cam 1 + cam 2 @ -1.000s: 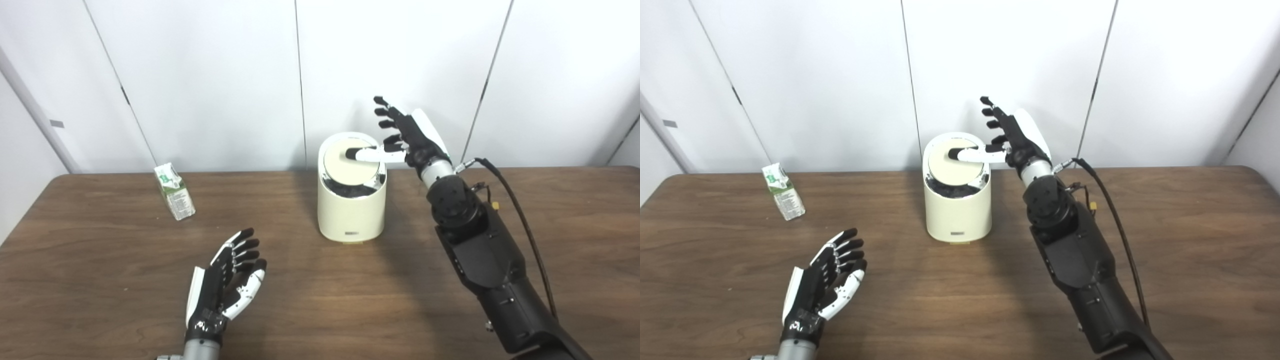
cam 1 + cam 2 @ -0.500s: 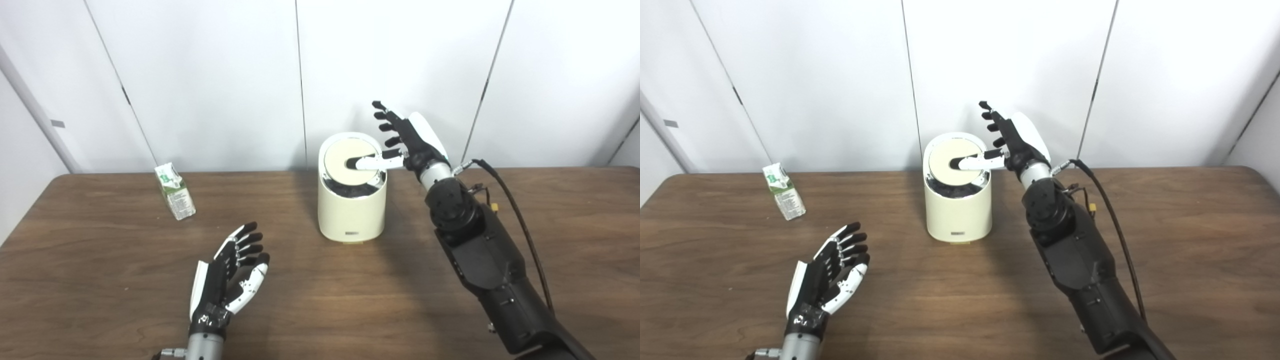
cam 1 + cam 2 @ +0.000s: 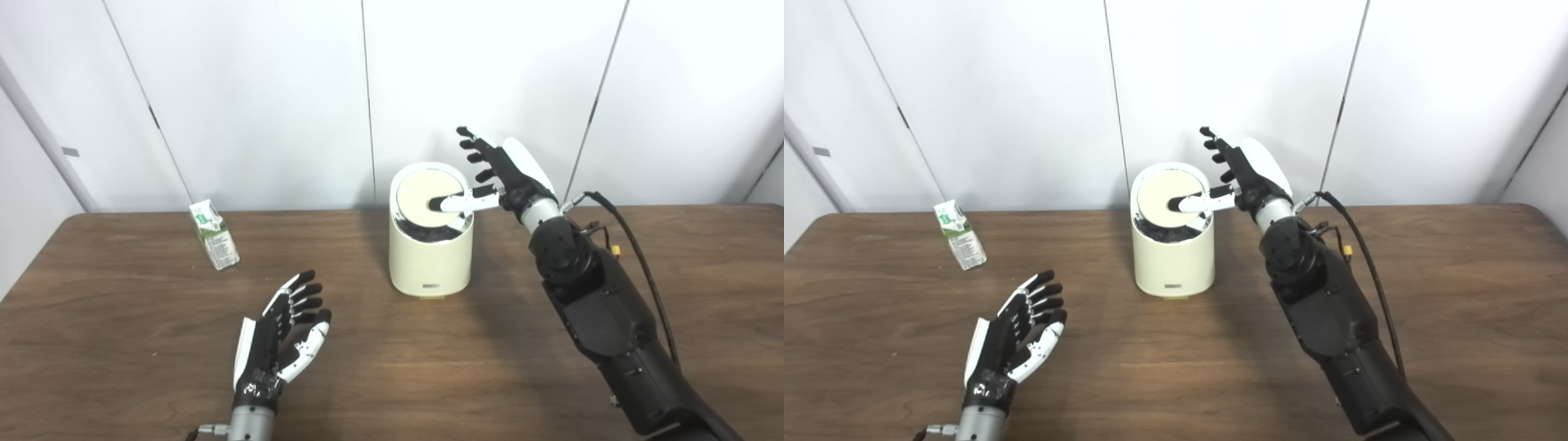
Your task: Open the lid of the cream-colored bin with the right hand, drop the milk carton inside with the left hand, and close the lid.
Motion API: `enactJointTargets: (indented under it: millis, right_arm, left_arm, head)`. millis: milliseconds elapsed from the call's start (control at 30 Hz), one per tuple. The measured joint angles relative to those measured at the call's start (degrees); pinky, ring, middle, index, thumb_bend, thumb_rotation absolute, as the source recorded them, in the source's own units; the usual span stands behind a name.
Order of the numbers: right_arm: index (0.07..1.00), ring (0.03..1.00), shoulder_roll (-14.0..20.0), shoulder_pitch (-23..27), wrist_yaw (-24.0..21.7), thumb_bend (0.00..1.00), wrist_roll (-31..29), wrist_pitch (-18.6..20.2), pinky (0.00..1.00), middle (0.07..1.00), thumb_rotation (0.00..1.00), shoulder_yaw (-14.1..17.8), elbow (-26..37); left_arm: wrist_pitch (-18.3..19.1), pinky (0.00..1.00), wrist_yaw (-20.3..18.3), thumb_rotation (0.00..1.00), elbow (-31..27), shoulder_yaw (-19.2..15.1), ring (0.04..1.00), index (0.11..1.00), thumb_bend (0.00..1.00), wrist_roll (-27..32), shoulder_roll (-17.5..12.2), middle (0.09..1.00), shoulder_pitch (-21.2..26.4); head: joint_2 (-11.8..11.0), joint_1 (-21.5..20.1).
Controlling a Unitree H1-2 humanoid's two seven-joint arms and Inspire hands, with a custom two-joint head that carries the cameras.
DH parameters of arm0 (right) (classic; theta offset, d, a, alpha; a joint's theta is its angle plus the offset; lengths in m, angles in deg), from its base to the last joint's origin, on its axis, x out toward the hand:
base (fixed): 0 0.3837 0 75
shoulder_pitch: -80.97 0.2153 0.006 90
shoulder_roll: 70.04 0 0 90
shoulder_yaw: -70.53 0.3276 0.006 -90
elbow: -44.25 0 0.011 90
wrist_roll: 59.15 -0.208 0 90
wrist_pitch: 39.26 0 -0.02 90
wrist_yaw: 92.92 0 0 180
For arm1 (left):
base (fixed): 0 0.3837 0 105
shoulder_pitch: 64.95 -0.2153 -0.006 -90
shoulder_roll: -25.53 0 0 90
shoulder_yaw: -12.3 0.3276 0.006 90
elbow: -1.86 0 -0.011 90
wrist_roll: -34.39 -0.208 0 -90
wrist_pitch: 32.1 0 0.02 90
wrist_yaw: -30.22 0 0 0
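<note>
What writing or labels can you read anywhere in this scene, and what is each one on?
Nothing is legible.
Milk carton: green and white print, too blurred to read.
Cream-colored bin: small dark label near its base, too small to read.
Wall tag: grey, no readable text.

No text can be read anywhere. The carton [image 3: 214, 234] carries green and white printing and a block of small grey print on its side, all too blurred to make out (no brand or number comes through). The bin [image 3: 430, 257] has a small dark label low on its front, near the base, and its marking is likewise too small to read.
</note>
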Motion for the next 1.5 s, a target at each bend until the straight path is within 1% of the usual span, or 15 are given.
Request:
enactJointTargets:
  millis: [167, 300, 367, 500, 600, 700, 867, 1000, 1100, 1200, 1267, 1333, 1367, 1467, 1500]
  right_arm:
    - [0.917, 0.841, 0.31, -0.34, -1.52, 0.86, 0.33, 0.75, 0.69, 0.885, 0.29, -0.47, 1.04]
    - [0.915, 0.838, 0.68, -0.39, -2.46, 0.86, 0.35, 0.82, 0.68, 0.888, 0.28, -0.89, 1.38]
    - [0.914, 0.836, 1.14, -0.37, -3.12, 0.86, 0.41, 0.81, 0.68, 0.888, 0.27, -1.26, 1.69]
    - [0.913, 0.864, 1.87, -0.36, -3.22, 0.86, 1.64, 0.53, 0.72, 0.889, 0.24, -2.61, 2.54]
    - [0.929, 0.904, 2.76, -0.24, -2.96, 0.85, 4.58, -0.43, 0.81, 0.909, 0.22, -4.90, 3.31]
    - [0.944, 0.928, 3.55, -0.16, -2.91, 0.84, 6.51, -0.77, 0.84, 0.925, 0.19, -6.28, 4.07]
    - [0.949, 0.936, 3.63, -0.10, -2.90, 0.83, 8.59, -0.77, 0.88, 0.929, 0.18, -7.20, 5.04]
    - [0.943, 0.929, 3.60, -0.13, -2.91, 0.81, 8.54, -0.76, 0.86, 0.922, 0.23, -6.88, 5.07]
    - [0.913, 0.876, 2.50, -0.61, -2.33, 0.80, 7.03, -0.73, 0.76, 0.890, 0.25, -4.25, 4.93]
    - [0.899, 0.848, 0.03, -1.64, -0.48, 0.76, 4.22, -0.60, 0.72, 0.877, 0.32, -0.26, 4.43]
    - [0.885, 0.828, -1.82, -2.77, -0.06, 0.73, 0.71, -0.37, 0.69, 0.867, 0.35, 3.41, 4.75]
    - [0.871, 0.827, -3.64, -3.92, 0.65, 0.69, -2.85, -0.13, 0.70, 0.860, 0.41, 7.04, 5.92]
    - [0.872, 0.848, -4.32, -4.29, 0.87, 0.67, -4.24, 0.25, 0.74, 0.867, 0.44, 8.37, 6.71]
    - [0.875, 0.859, -5.46, -4.46, 0.94, 0.65, -7.69, 3.04, 0.76, 0.878, 0.44, 11.55, 9.85]
    - [0.873, 0.851, -5.79, -4.40, 0.89, 0.63, -8.92, 4.52, 0.74, 0.879, 0.43, 12.61, 11.19]
  left_arm:
    - [0.00, 0.71, -0.01, 0.29, 0.02, -0.01, 0.757, 0.875, 0.38, 0.17, -0.01, 0.801, 0.03]
    - [0.00, 0.73, -0.02, 0.28, 0.03, -0.05, 0.762, 0.876, 0.38, 0.44, -0.01, 0.802, 0.04]
    - [0.01, 0.71, -0.01, 0.28, 0.02, -0.03, 0.757, 0.873, 0.38, 0.40, 0.00, 0.801, 0.03]
    - [0.02, 0.72, -0.01, 0.26, 0.02, -0.02, 0.755, 0.873, 0.38, 0.31, -0.01, 0.799, 0.03]
    - [0.05, 0.72, -0.01, 0.22, 0.00, -0.03, 0.758, 0.876, 0.37, 0.30, 0.00, 0.802, 0.02]
    - [0.08, 0.71, -0.01, 0.22, 0.01, -0.04, 0.760, 0.879, 0.37, 0.30, 0.00, 0.804, 0.03]
    - [0.07, 0.71, 0.01, 0.21, 0.01, -0.03, 0.755, 0.875, 0.37, 0.25, 0.00, 0.799, 0.04]
    - [0.07, 0.71, 0.08, 0.21, 0.01, -0.02, 0.758, 0.876, 0.37, 0.07, 0.00, 0.798, 0.04]
    - [0.07, 0.71, 0.06, 0.22, -0.01, 0.00, 0.761, 0.877, 0.37, 0.09, 0.00, 0.801, 0.03]
    - [0.07, 0.71, 0.05, 0.21, -0.05, 0.01, 0.761, 0.876, 0.37, 0.14, 0.00, 0.803, 0.00]
    - [0.06, 0.71, 0.04, 0.22, -0.12, 0.02, 0.761, 0.878, 0.37, 0.15, 0.00, 0.803, -0.02]
    - [0.06, 0.71, 0.03, 0.23, -0.17, 0.03, 0.756, 0.875, 0.37, 0.13, -0.01, 0.799, -0.07]
    - [0.05, 0.71, 0.03, 0.22, -0.17, 0.04, 0.754, 0.872, 0.36, 0.09, -0.02, 0.797, -0.08]
    - [0.03, 0.71, 0.04, 0.21, -0.17, 0.07, 0.754, 0.872, 0.36, 0.03, -0.02, 0.796, -0.07]
    - [0.02, 0.71, 0.04, 0.21, -0.17, 0.08, 0.754, 0.872, 0.36, 0.03, -0.03, 0.795, -0.07]
  head:
    - [0.09, 0.00]
    - [0.26, 0.09]
    - [0.44, 0.09]
    - [0.53, 0.26]
    - [0.53, 0.44]
    - [0.62, 0.44]
    - [0.70, 0.44]
    - [0.79, 0.53]
    - [0.88, 0.53]
    - [0.97, 0.79]
    - [0.97, 0.79]
    - [1.05, 0.79]
    - [0.97, 0.79]
    - [1.05, 0.70]
    - [1.05, 0.70]
